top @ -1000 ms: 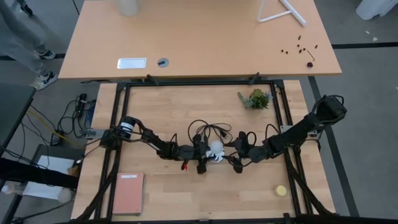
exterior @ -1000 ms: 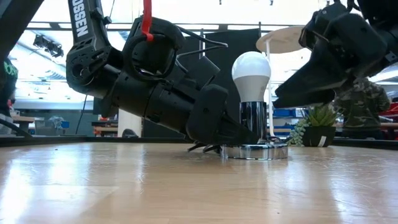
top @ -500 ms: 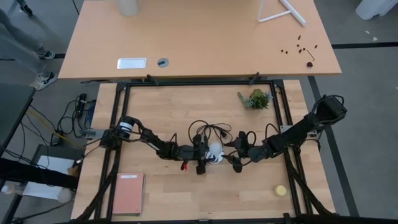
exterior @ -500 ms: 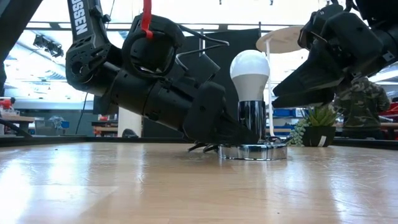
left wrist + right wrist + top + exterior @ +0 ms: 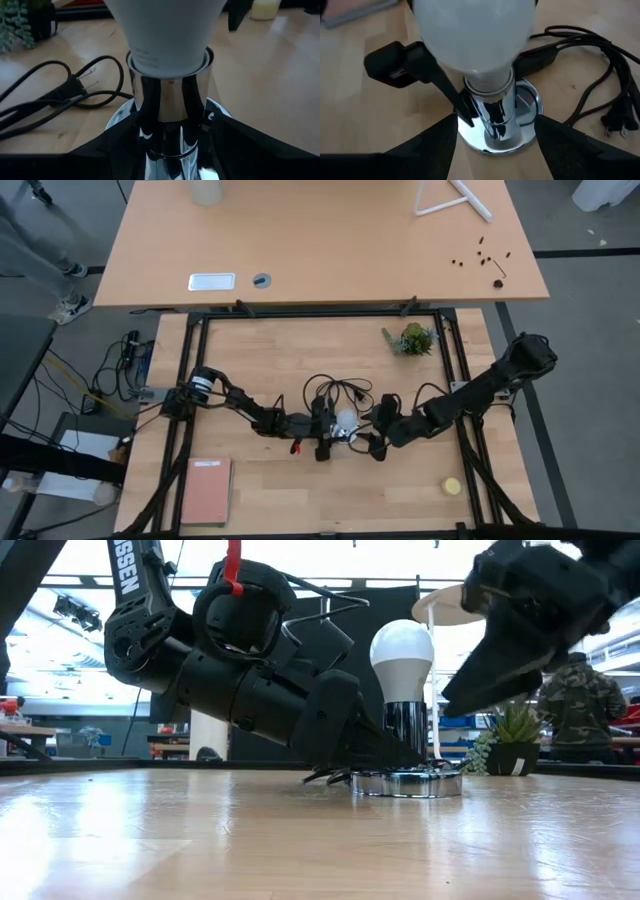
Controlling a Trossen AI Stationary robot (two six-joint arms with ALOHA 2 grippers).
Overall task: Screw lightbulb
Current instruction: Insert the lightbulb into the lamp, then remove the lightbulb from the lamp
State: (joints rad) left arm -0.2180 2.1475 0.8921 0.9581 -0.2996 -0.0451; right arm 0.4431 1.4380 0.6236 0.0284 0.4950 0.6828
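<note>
On the tabletop (image 5: 300, 360) the socket (image 5: 408, 780) stands upright with the bulb (image 5: 402, 658) seated in its chrome neck, so we judge the screwing well along, in a regrip between turns. The left pincer (image 5: 167, 145) sits low, its fingers spread either side of the neck, not visibly pressing it. The right pincer (image 5: 495, 130) is spread just short of the bulb without touching. Next we need it to close on the glass and twist.

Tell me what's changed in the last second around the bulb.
The right gripper has turned a little but is still just short of the bulb, fingers open and clear. The left gripper has widened around the socket. Bulb and socket haven't shifted.
</note>
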